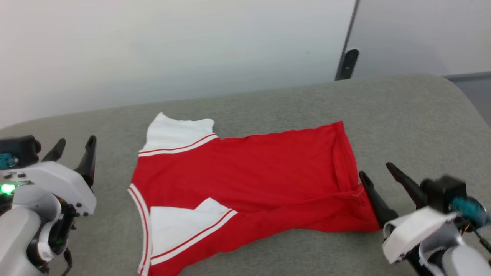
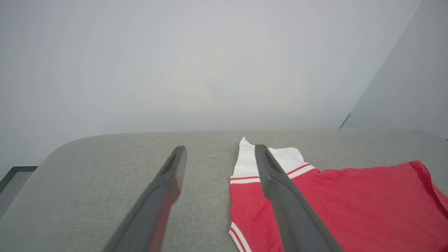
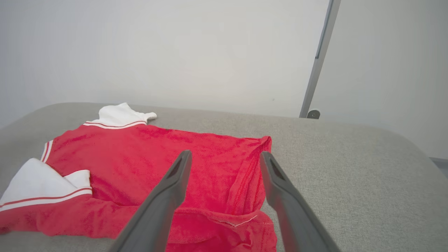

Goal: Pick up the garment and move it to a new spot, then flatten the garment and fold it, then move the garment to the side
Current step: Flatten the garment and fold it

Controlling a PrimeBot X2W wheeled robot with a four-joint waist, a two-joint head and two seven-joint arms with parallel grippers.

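We have the garment (image 1: 245, 172) lying sideways across the middle of the grey surface (image 1: 402, 115), sleeves toward our left and hem toward our right. Our right pincer (image 1: 376, 170) sits at the near hem corner with its two dark fingers spread wide and nothing between them. In the head view one finger lies just beside the red edge, and we cannot tell whether it touches. From the right wrist view the right pincer (image 3: 224, 154) points across the hem, where the garment (image 3: 147, 164) shows a stitched, doubled-over border and a rumpled fold at the near corner. Over on the other side, our left pincer (image 1: 76, 140) is spread open too, holding nothing, and stands apart from the collar end with bare surface between. In the left wrist view the left pincer (image 2: 219, 148) has one finger crossing in front of the far white sleeve of the garment (image 2: 350, 206). The cloth looks soft and slightly napped, bright red in the body, with white short sleeves edged in red and white stripes. The far sleeve lies flat and pointed, while the near one is creased over on itself. The surface is a woven, padded grey with rounded corners.
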